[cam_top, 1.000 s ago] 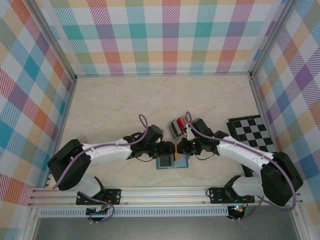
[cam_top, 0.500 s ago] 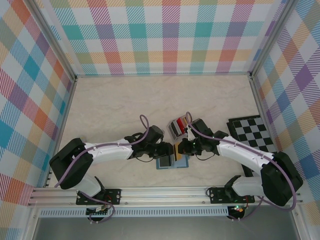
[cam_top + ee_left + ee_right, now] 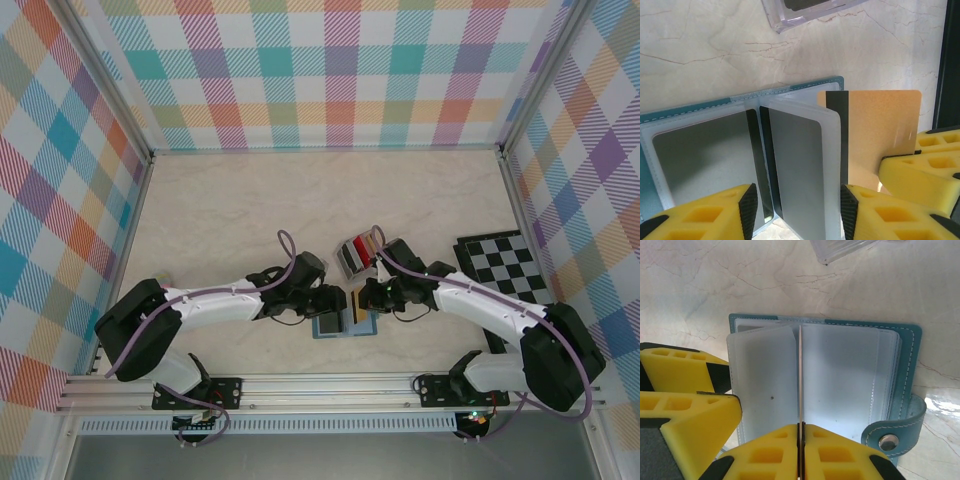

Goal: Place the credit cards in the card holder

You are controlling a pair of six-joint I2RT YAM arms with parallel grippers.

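Observation:
The card holder lies open near the table's front edge, teal outside, with clear sleeves inside. Two sleeves hold silver-grey credit cards. My right gripper is shut on a gold credit card with a black stripe. The card stands on edge over the holder's fold, between two sleeves. My left gripper is open, its pads on either side of a raised sleeve with a grey card. I cannot tell whether they touch it. In the top view the grippers meet over the holder, left and right.
A clear rack with more cards stands just beyond the holder, its corner close by. The chequered board lies to the right. The holder's snap tab sticks out on its right side. Patterned walls enclose the table.
The right gripper has moved slightly over the holder. The gold card stays in the right gripper.

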